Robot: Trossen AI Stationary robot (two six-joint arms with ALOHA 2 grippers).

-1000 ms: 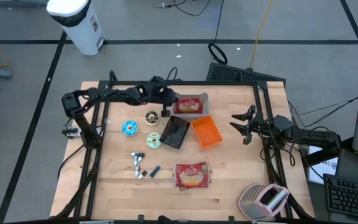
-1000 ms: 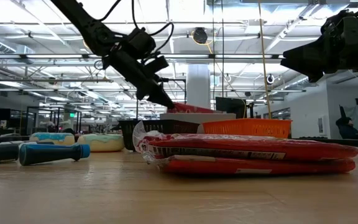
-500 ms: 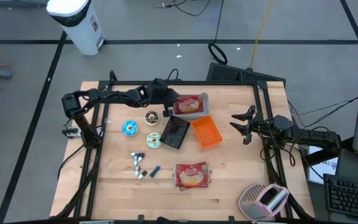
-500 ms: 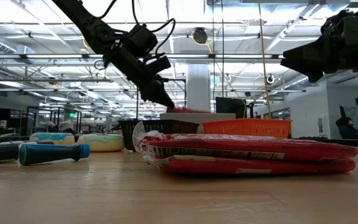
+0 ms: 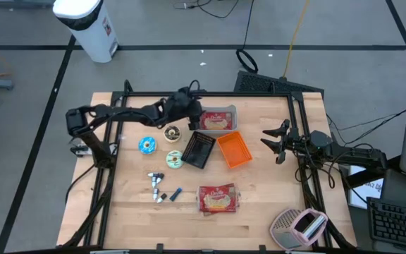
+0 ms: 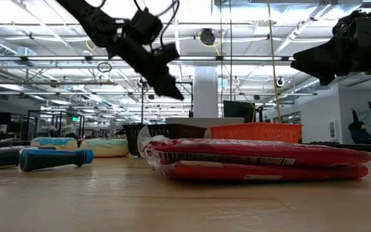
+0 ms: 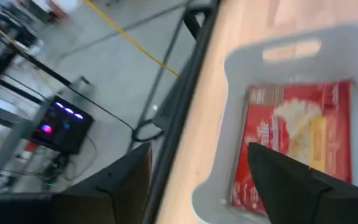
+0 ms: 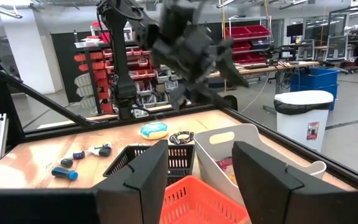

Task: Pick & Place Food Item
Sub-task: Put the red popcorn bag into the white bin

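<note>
Popcorn packet (image 7: 303,140) flat in bin (image 7: 229,112)

Grey concrete floor (image 5: 34,85) with black tape lines, white bin (image 5: 87,25) off the worktop's far corner. Red-bin shelving (image 8: 253,37) behind, white column (image 6: 205,90), bright ceiling strip lights (image 6: 37,29).

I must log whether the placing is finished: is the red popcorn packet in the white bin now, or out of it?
In. The red popcorn packet lies flat inside the white bin, and the left gripper, fingers apart, holds nothing.
</note>
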